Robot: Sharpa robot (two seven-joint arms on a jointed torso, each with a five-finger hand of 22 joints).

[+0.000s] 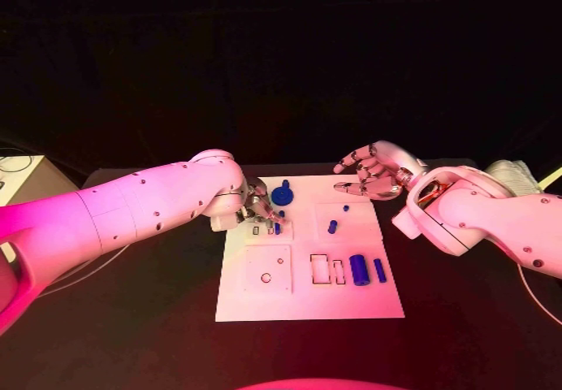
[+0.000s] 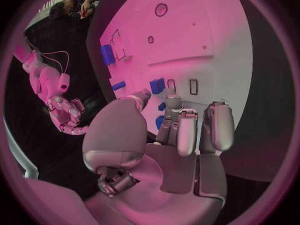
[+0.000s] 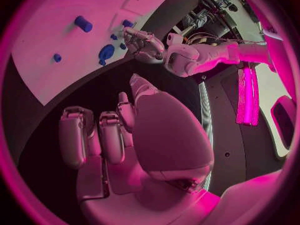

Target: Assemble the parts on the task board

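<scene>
I see my left hand (image 1: 256, 207) with fingers down among small blue parts (image 1: 333, 227) on the task board (image 1: 307, 301), grip unclear, and my right hand (image 1: 373, 172) open above its far edge.

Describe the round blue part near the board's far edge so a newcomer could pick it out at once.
Start at the white task board in the middle of the black table and go to its far edge. There, just beyond the left hand, lies the round blue part. It is a wide disc, while the other blue pieces on the board are cylinders or small pegs.
</scene>
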